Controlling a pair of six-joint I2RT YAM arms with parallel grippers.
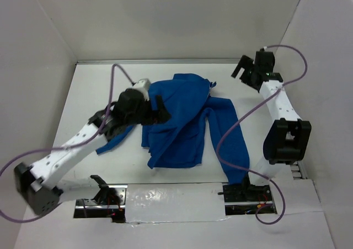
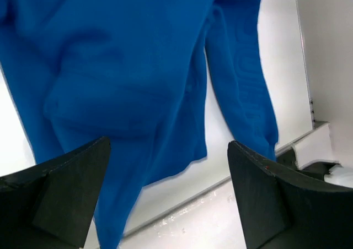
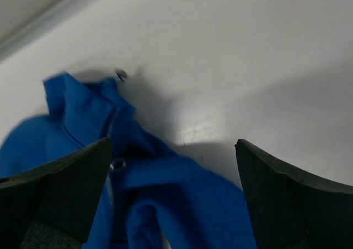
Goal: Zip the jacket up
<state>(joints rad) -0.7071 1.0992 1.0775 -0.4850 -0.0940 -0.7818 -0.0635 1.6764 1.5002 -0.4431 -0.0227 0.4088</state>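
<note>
The bright blue jacket lies crumpled in the middle of the white table, one sleeve running toward the near right. My left gripper is open and empty, over the jacket's left part. In the left wrist view the jacket fills the top, and the gripper hangs above its hem. My right gripper is open and empty at the far right, apart from the jacket. In the right wrist view the gripper looks down on the jacket's collar end, where a pale zipper line shows.
A purple cable from the right arm loops over the jacket's right sleeve. A shiny taped strip runs along the table's near edge between the arm bases. White walls close in the table at the back and both sides.
</note>
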